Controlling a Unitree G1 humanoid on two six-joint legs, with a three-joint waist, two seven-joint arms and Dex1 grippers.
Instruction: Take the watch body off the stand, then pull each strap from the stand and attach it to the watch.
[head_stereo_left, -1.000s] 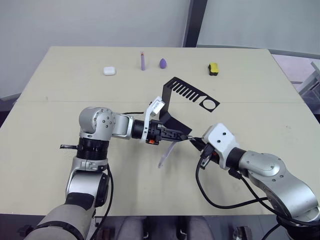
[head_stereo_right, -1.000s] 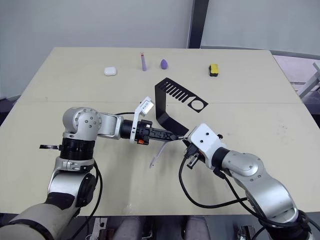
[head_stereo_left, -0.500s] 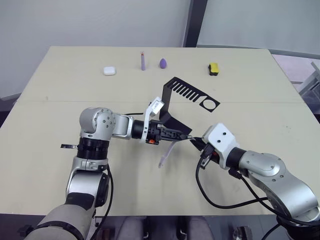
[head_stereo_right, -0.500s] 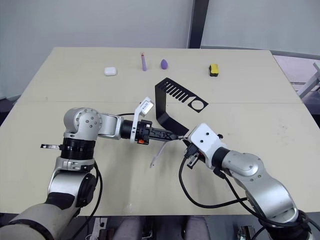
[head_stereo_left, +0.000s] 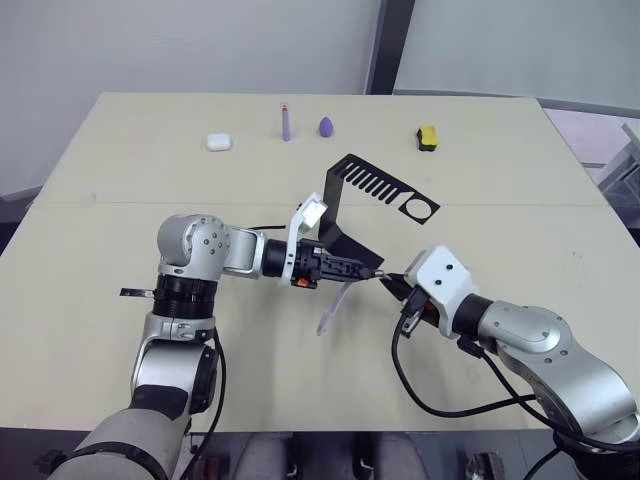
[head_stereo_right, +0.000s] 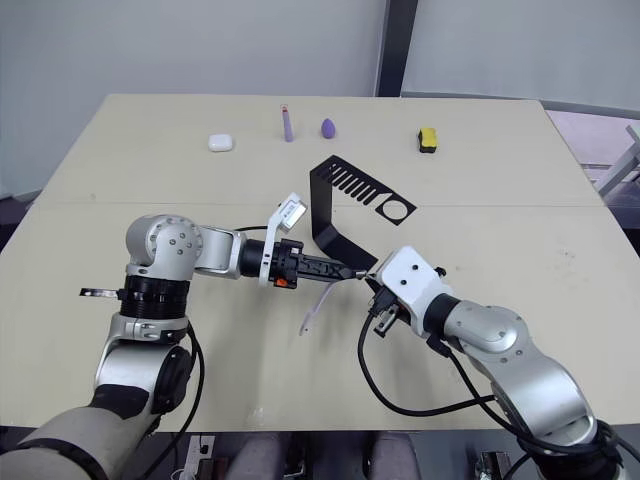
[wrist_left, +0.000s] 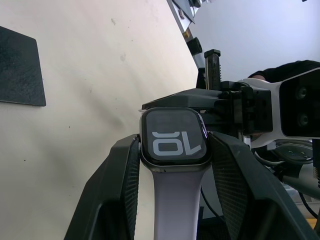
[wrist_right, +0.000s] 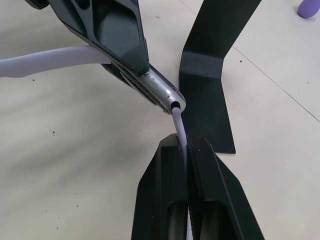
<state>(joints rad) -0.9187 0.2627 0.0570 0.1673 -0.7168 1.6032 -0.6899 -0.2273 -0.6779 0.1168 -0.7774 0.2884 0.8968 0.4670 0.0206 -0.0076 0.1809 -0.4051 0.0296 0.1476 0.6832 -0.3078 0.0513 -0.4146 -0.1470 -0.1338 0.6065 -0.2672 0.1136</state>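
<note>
Near the centre of the left eye view, the left gripper (head_stereo_left: 352, 271) reaches toward the right side of the frame, its 2 black fingers (wrist_left: 120, 170) clamped on the sides of the small rounded-square watch body (wrist_left: 174, 139), whose dark screen with white digits and grey rim faces the wrist camera. A pale lavender strap (head_stereo_left: 331, 305) is already joined to one end of the case and droops down toward the beige tabletop (head_stereo_left: 120, 200), its free end low in the middle of the frame.

Coming in from the lower right, the right gripper (wrist_right: 185, 145) meets the watch head-on. Its 2 fingers are pinched tight on the second pale lavender strap (wrist_right: 179, 125), whose tip sits right at the slot in the watch body's edge; whether it is fully seated cannot be told.

Just above the 2 grippers stands the thin black bent-sheet stand (head_stereo_left: 375, 185), flat base on the table, its comb-slotted top and round ring hole stretching toward the right.

Along the far edge, in the upper part of the frame, lie a small white rounded case (head_stereo_left: 219, 142), a purple stick (head_stereo_left: 285, 123), a purple egg-shaped piece (head_stereo_left: 326, 126) and a yellow-and-black block (head_stereo_left: 427, 136).
</note>
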